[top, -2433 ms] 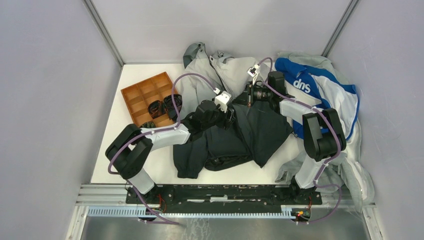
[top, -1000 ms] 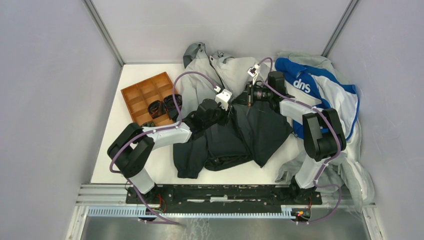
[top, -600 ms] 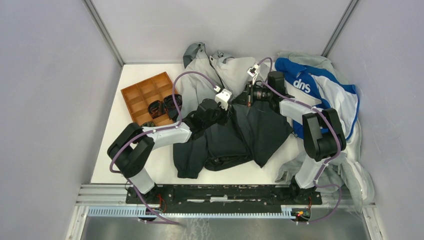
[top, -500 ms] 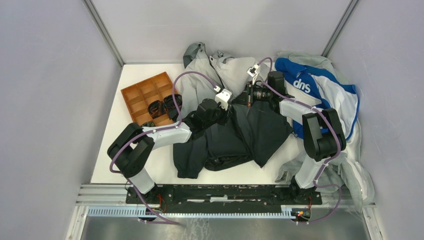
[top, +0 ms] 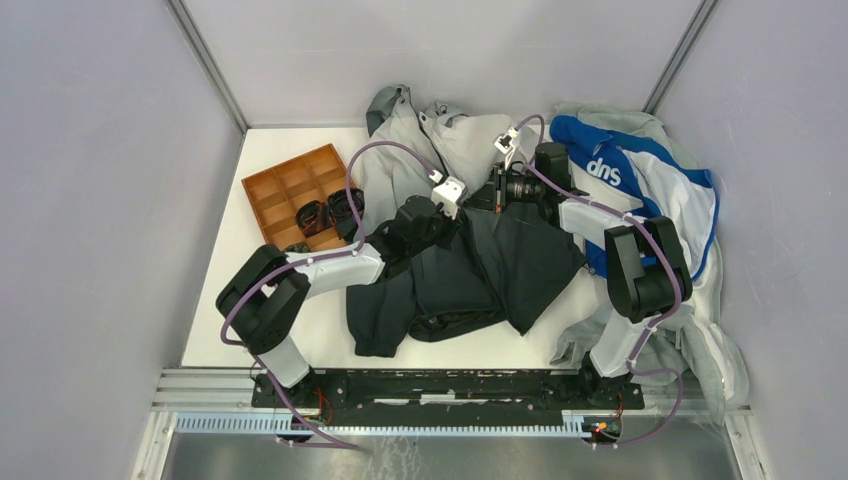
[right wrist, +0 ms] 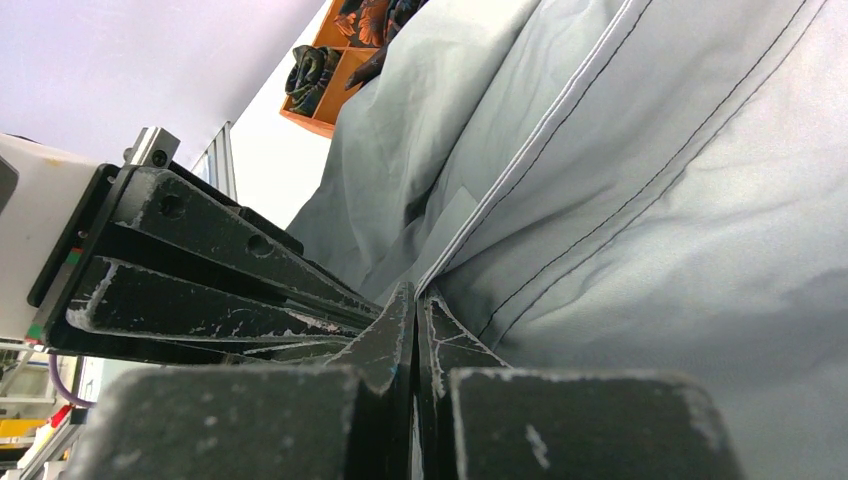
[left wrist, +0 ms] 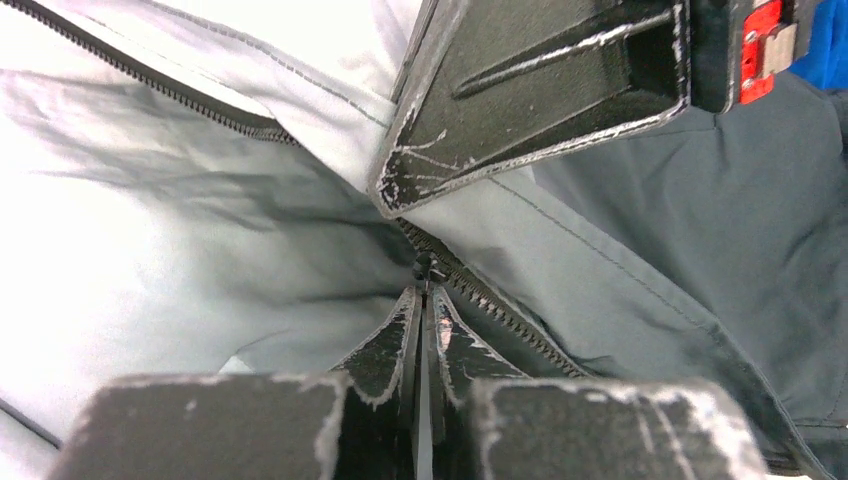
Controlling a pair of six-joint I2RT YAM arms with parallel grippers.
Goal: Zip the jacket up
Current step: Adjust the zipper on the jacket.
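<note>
Left tool [left wrist: 420, 293] pinching zipper pull [left wrist: 425, 268] | right tool [right wrist: 413, 291] pinching jacket [right wrist: 650, 200] just beyond | orange tray [top: 275, 190] and blue-white garment [top: 655, 170] flanking

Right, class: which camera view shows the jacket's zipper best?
Left wrist: the zipper, teeth and slider, shows close up. Top external shows the whole jacket, but the zipper is too small to follow there. Right wrist shows only stitched fabric, no teeth.

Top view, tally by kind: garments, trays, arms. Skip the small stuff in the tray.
Garments: 3 (grey-to-black hooded jacket, blue-and-white garment with white lettering, plain light grey sweatshirt)
Trays: 1 (orange compartment tray)
Arms: 2 (left arm, right arm)
Total: 6
</note>
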